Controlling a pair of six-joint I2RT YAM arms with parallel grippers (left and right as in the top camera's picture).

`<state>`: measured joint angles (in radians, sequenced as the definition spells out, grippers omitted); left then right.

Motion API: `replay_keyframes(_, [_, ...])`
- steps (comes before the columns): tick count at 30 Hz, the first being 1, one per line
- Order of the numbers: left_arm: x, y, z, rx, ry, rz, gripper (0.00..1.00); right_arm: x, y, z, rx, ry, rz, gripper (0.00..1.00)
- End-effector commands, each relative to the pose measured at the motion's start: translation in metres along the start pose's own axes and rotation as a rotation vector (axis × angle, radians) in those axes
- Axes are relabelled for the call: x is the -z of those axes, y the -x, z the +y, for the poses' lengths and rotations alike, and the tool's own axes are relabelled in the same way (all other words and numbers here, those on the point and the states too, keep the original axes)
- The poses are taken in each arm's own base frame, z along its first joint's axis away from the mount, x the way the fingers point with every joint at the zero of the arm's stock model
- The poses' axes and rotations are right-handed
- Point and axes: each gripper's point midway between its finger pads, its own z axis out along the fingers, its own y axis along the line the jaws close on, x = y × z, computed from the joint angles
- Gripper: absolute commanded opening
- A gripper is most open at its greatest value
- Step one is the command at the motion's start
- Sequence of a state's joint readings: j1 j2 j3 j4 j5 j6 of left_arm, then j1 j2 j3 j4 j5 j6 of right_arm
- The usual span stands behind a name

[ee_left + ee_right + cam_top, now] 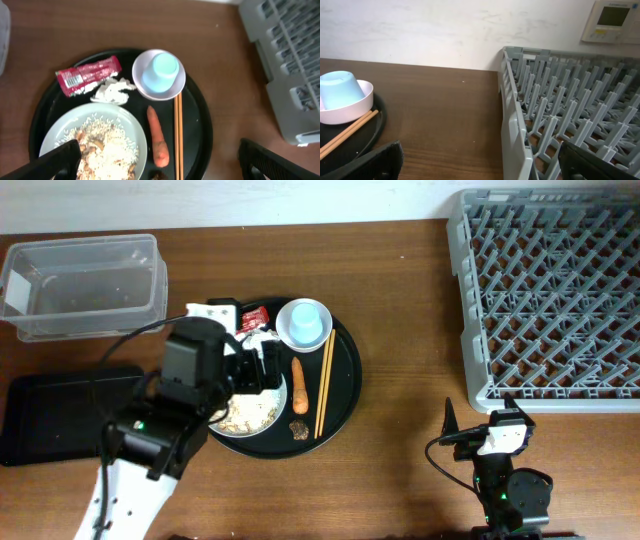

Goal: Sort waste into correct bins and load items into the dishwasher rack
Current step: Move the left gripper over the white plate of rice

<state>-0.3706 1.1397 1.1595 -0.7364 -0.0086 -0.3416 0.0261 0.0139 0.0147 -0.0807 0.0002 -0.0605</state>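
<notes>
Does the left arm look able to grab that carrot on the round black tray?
Probably yes: the open left pincer hovers over the tray, and the carrot lies uncovered between plate and chopsticks, which sit close beside it.

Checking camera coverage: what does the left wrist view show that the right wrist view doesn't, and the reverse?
Left wrist only: the plate with rice, the carrot, the sachet and the tissue. Right wrist only: the wall and a wall panel. Both: the cup in the dish, the chopsticks, the round tray and the rack.
</notes>
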Motion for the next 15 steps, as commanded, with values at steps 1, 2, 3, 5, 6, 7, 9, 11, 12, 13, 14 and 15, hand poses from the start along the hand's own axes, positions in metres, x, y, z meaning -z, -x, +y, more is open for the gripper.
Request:
replay_keyframes(1, [-0.017, -0.004, 0.0, 0.029, 0.02, 0.043, 0.99, 0.0, -0.002, 0.0, 0.002, -0.002, 0.0, 0.98])
replay_keyframes(2, [-0.025, -0.009, 0.003, 0.086, 0.034, 0.068, 0.99, 0.0, -0.002, 0.0, 0.002, -0.002, 0.0, 0.98])
replay_keyframes(3, [-0.038, -0.02, 0.003, 0.139, 0.036, 0.133, 0.99, 0.0, -0.002, 0.0, 0.003, -0.002, 0.0, 0.98])
replay_keyframes(5, [-0.05, -0.034, 0.001, 0.15, 0.027, 0.239, 0.99, 0.0, -0.002, 0.0, 0.002, -0.002, 0.0, 0.98])
replay_keyframes(6, [-0.053, -0.038, 0.004, 0.153, 0.044, 0.286, 0.99, 0.0, -0.002, 0.0, 0.002, -0.002, 0.0, 0.98])
replay_keyframes(7, [-0.056, -0.042, 0.006, 0.131, 0.062, 0.333, 0.99, 0.0, -0.002, 0.0, 0.003, -0.002, 0.0, 0.98])
replay_keyframes(9, [-0.063, -0.047, 0.011, 0.089, 0.106, 0.433, 0.99, 0.0, -0.002, 0.0, 0.002, -0.002, 0.0, 0.98])
replay_keyframes(11, [-0.079, -0.048, 0.011, 0.076, 0.124, 0.492, 0.99, 0.0, -0.002, 0.0, 0.002, -0.002, 0.0, 0.98])
replay_keyframes(12, [-0.091, -0.047, 0.011, 0.076, 0.124, 0.49, 0.99, 0.0, -0.002, 0.0, 0.002, -0.002, 0.0, 0.98])
replay_keyframes(13, [-0.099, -0.048, 0.011, 0.076, 0.124, 0.491, 0.99, 0.0, -0.002, 0.0, 0.002, -0.002, 0.0, 0.98])
replay_keyframes(14, [-0.106, -0.049, 0.012, 0.076, 0.126, 0.493, 0.99, 0.0, -0.002, 0.0, 0.002, -0.002, 0.0, 0.98])
replay_keyframes(15, [-0.115, -0.051, 0.014, 0.075, 0.134, 0.496, 0.99, 0.0, -0.002, 0.0, 0.003, -0.002, 0.0, 0.98])
